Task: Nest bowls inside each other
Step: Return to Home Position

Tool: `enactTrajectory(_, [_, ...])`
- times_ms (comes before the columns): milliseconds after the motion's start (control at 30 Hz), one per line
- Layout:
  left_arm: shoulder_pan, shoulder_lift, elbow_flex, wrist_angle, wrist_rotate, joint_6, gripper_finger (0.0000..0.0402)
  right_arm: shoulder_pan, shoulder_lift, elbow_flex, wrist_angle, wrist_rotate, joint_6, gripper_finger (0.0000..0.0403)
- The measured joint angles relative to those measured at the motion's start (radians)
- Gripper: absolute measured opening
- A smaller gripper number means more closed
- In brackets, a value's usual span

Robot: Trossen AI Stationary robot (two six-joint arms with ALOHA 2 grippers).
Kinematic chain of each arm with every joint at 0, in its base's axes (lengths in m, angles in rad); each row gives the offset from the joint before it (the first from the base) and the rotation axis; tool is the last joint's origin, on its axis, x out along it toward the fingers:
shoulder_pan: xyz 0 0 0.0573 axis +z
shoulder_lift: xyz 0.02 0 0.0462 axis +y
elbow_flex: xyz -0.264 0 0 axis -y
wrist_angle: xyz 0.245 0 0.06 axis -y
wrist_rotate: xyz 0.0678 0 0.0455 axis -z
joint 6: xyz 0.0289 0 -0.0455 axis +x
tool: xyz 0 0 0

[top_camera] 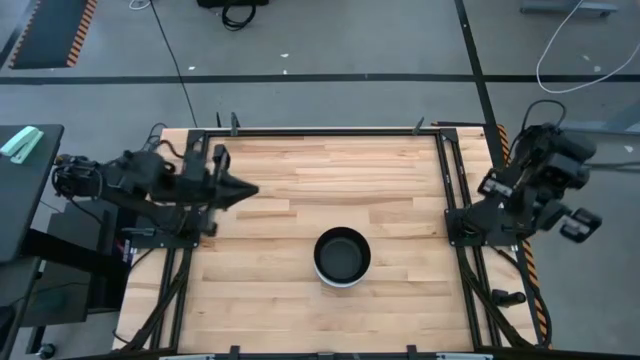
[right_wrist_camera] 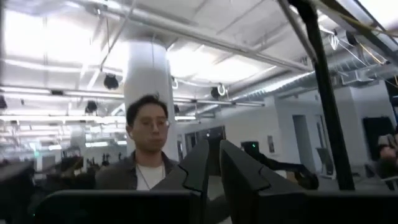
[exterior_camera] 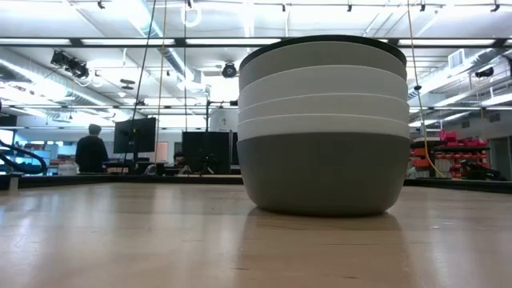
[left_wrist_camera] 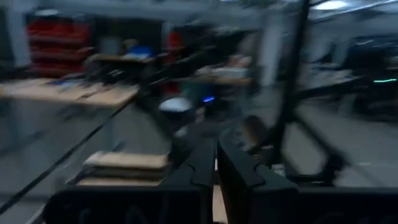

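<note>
The left gripper hovers over the left part of the table, a planked wooden top with a dark metal frame. Its two dark, angular fingers are pressed together with only a thin seam between them and hold nothing.

The bowls form one nested stack, ahead of the left gripper's tip and off to one side, well apart from it. All are smooth, round and deep. The dark grey bowl is the base. The white bowls show as banded rims above it, then the light grey bowl, then the black bowl innermost.

The right gripper is folded back beyond the table's right edge, far from the stack. Its fingers are slightly open and empty.
</note>
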Motion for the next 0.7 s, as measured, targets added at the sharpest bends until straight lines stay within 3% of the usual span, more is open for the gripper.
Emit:
enactTrajectory(133, [-0.001, -0.072, -0.044, 0.035, 0.142, 0.001, 0.0027, -0.001, -0.051, -0.003, -0.022, -0.004, 0.043, 0.0048])
enactTrajectory(200, [-0.001, -0.101, -0.044, 0.026, 0.151, -0.009, 0.0031, -0.001, -0.051, -0.005, -0.013, -0.004, 0.048, 0.0048])
enactTrajectory(300, [0.0, -0.143, -0.044, 0.001, 0.151, -0.151, 0.0037, -0.001, -0.042, -0.005, 0.075, -0.008, 0.078, 0.0048])
enactTrajectory(567, [0.0, -0.187, -0.044, -0.014, 0.186, -0.316, 0.0033, -0.001, 0.032, -0.004, 0.406, -0.339, 0.115, 0.0048])
enactTrajectory(700, [0.0, -0.216, -0.044, 0.012, 0.275, -0.313, 0.0028, -0.001, 0.025, -0.004, 0.417, -0.409, 0.152, 0.0048])
